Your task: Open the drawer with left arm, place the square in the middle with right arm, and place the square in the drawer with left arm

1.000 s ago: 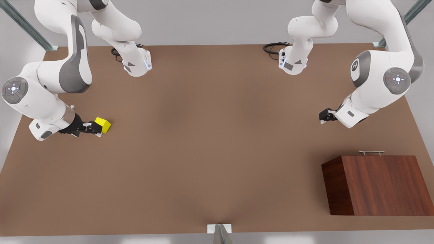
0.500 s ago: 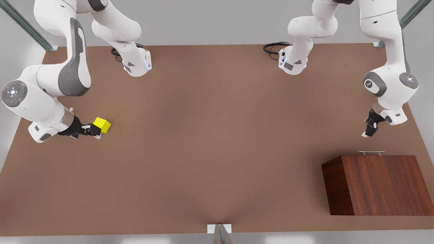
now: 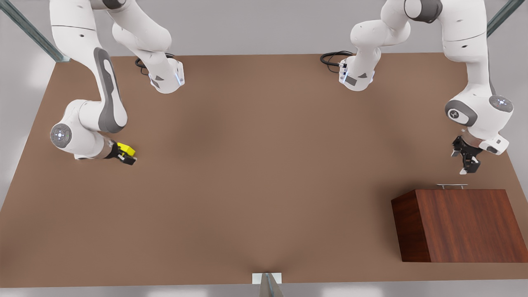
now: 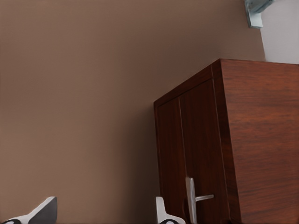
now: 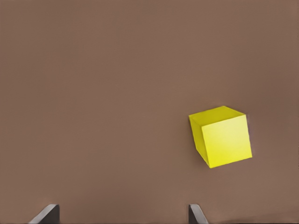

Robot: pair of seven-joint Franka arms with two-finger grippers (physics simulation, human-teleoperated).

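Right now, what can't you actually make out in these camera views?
- Front view: most of the square is hidden by the right gripper above it.
- Front view: the drawer front is hidden behind the cabinet top; only the handle shows.
- Left wrist view: the left gripper is cut off by the picture's edge.

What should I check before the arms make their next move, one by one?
1. Drawer closed, handle free: ok, the cabinet front looks flush in the left wrist view.
2. Left gripper near the handle, open: ok, fingertips apart, not yet around the bar.
3. Right gripper at the yellow cube, open: ok.
4. Cube between the right fingers: not ok, in the right wrist view it sits off to one side, ungrasped.
5. Cube resting on the table: ok.
6. Middle of the table free for the cube: ok.
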